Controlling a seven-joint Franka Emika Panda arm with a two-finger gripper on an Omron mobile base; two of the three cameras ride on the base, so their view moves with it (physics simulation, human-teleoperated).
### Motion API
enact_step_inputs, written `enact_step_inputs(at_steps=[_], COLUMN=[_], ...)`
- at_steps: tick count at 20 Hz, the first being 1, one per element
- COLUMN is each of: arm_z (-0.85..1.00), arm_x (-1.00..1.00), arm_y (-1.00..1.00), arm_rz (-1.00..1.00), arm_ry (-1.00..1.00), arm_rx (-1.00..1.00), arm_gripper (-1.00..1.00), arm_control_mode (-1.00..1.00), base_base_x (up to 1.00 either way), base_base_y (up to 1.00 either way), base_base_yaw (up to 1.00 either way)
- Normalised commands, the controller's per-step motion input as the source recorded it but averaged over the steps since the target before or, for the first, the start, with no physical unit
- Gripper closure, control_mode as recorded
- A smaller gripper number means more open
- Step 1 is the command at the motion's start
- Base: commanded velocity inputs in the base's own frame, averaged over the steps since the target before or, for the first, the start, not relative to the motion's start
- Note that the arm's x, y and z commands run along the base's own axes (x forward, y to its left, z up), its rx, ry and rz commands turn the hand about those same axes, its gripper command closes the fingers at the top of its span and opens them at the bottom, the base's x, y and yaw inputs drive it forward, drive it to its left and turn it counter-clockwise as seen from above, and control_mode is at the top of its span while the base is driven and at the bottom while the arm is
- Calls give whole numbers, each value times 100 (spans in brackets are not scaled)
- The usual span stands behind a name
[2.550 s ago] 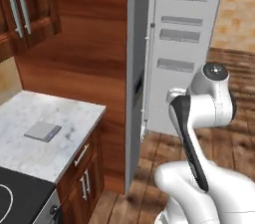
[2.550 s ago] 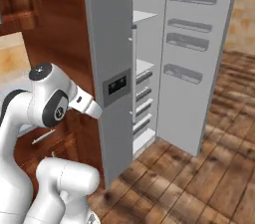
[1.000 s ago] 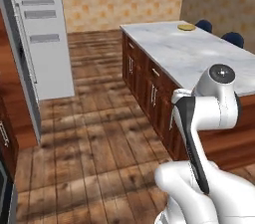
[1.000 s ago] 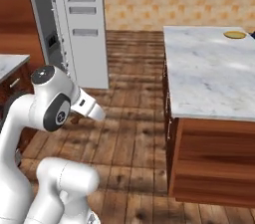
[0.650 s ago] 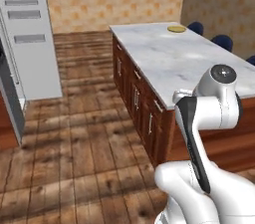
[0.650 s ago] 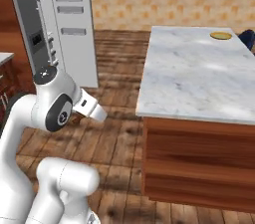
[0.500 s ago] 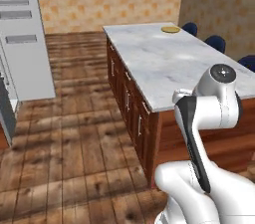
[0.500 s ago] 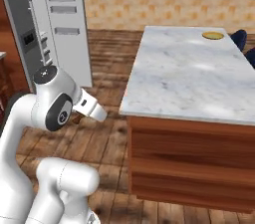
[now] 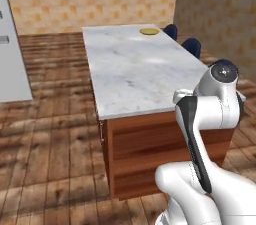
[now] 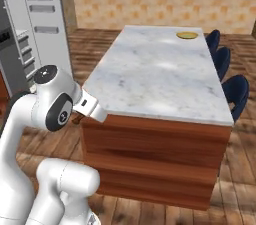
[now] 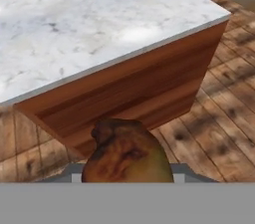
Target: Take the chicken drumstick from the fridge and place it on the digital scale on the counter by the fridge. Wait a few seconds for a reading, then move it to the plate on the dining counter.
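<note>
The chicken drumstick (image 11: 124, 154), brown and lumpy, sits at the bottom of the hand view with my gripper (image 11: 127, 174) shut on it; it hides the fingertips. It hangs over the wood floor, just short of the near corner of the dining counter (image 11: 74, 24). The yellow-tan plate (image 9: 149, 31) (image 10: 187, 35) rests at the far end of that marble top (image 9: 135, 69) (image 10: 155, 71), well away from my hand. The grey fridge (image 10: 27, 34) stands open at the left, and its door (image 9: 10, 59) shows at the left edge of the left base view.
Dark-blue stools (image 9: 192, 46) (image 10: 234, 93) line the right side of the island. Its reddish wood base (image 10: 150, 154) faces me. Wood floor (image 9: 50, 134) stretches open between the island and the fridge.
The base has driven and turned away from the fridge toward the dining counter, so the whole scene shifted and the island now stands close. The arm keeps its pose.
</note>
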Motion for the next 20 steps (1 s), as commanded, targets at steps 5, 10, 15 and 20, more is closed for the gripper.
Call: enact_step_inputs(at_steps=[5,10,15,20], arm_z=[0,0,0,0], arm_x=[0,0,0,0], arm_y=[0,0,0,0], arm_rz=[0,0,0,0], arm_ry=[0,0,0,0], arm_rx=[0,0,0,0], arm_gripper=[100,100,100,100], arm_control_mode=[100,100,100,100], base_base_x=[0,0,0,0], base_base_y=[-100,-100,-100,-100], base_base_yaw=[15,23,33,38])
